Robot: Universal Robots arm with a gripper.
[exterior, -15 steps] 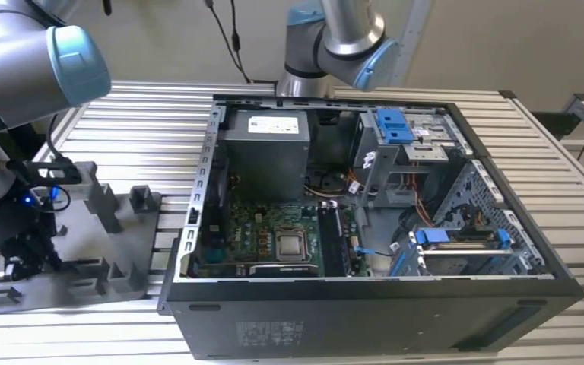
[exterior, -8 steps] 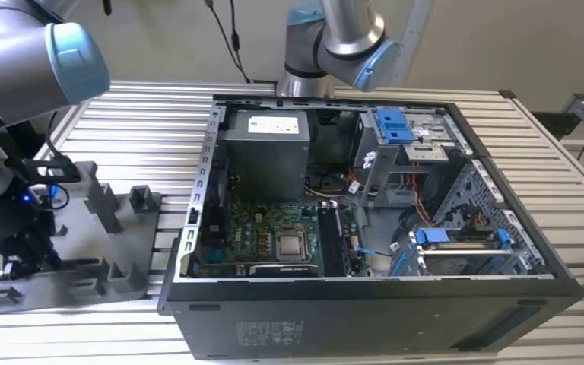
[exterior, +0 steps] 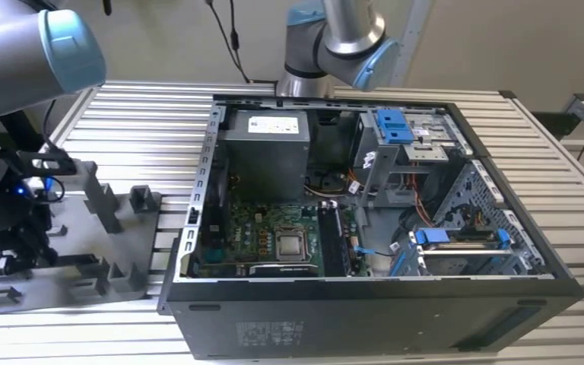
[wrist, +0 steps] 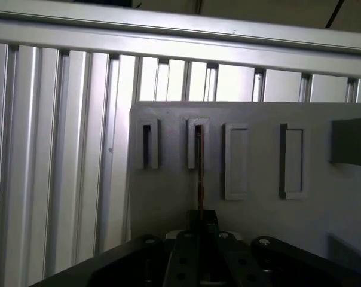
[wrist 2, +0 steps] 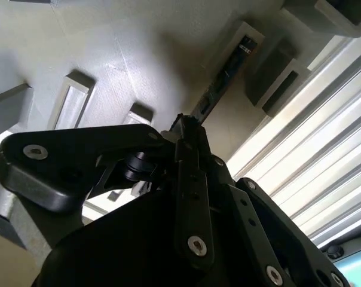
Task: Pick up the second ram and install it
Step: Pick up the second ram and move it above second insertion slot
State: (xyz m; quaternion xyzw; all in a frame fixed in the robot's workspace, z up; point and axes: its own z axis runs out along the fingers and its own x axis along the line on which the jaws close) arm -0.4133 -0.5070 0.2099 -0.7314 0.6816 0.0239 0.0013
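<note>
- 1 memory stick, the second ram [wrist: 199, 173], stands on edge in a narrow slot of the grey plastic tray [wrist: 264, 221]. In the first wrist view it shows as a thin line running from the slot towards the tool.
- In the second wrist view the second ram [wrist 2: 219, 84] shows its dark board lying along the same slot, with the tray [wrist 2: 109, 48] spread behind it.
- The gripper [wrist: 201, 216] sits right over the near end of the stick. Its 2 fingers look pressed together on the board's edge, pinching it, and the second wrist view shows the gripper [wrist 2: 183, 128] meeting the stick at the same spot.
- The stick looks seated in its slot, not yet lifted clear, so I judge the pick-up as begun but not finished.
- In the exterior view the robot arm [exterior: 39, 46] hangs over the tray [exterior: 79, 293] at the exterior view's left, on the slatted metal table [exterior: 119, 106].
- The open computer case [exterior: 373, 319] lies well apart from the tray, towards the exterior view's right, with its motherboard [exterior: 271, 228] exposed.
- The memory slots [exterior: 333, 239] run beside the processor socket [exterior: 292, 245]. Whether 1 stick already sits there is too small to tell.
- Left to do, as I judge it: the whole of the install, since the stick is at the tray and not at the case.
</note>
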